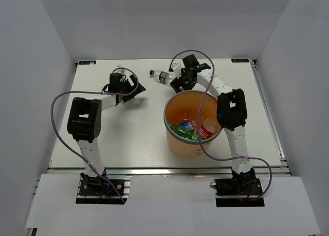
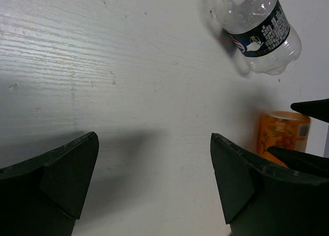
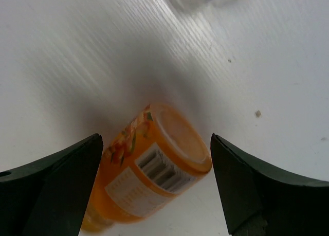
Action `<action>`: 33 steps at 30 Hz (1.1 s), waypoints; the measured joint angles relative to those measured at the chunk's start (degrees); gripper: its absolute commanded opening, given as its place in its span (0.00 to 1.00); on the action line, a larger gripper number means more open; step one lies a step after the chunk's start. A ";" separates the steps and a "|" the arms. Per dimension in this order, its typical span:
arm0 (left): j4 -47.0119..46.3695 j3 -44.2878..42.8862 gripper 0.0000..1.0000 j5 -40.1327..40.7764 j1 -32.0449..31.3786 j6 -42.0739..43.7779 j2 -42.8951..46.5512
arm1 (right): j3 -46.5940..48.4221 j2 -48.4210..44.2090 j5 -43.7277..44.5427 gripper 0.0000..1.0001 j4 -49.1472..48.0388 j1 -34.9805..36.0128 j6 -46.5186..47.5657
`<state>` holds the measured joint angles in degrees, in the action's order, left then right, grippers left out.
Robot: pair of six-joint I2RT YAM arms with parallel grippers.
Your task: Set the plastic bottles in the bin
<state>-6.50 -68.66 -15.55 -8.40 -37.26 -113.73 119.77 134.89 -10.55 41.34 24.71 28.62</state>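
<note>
The orange bin (image 1: 165,116) stands at the table's middle and holds a green bottle (image 1: 186,132) and a clear red-labelled bottle (image 1: 208,128). A clear bottle with a dark label (image 1: 162,76) lies behind the bin; it also shows in the left wrist view (image 2: 259,25). An orange bottle (image 3: 149,169) lies on its side between the fingers of my open right gripper (image 3: 154,137), untouched. The right gripper (image 1: 181,84) hides it from the top view. My left gripper (image 2: 154,138) is open over bare table, left of both bottles (image 1: 134,88). The orange bottle shows at its right (image 2: 282,135).
A small pale object (image 1: 119,70) lies behind the left wrist; I cannot tell what it is. The white table (image 1: 128,138) ends at grey walls on three sides. Purple cables loop off both arms.
</note>
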 measured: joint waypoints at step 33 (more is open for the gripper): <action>1.86 2.78 0.98 0.22 0.22 0.11 11.61 | -10.27 -35.41 2.51 0.18 -19.91 -1.55 -10.49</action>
<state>-4.64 -65.89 -15.33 -8.19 -37.15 -102.13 109.49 99.48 -8.03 21.43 23.16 18.13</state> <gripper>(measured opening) 0.982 0.176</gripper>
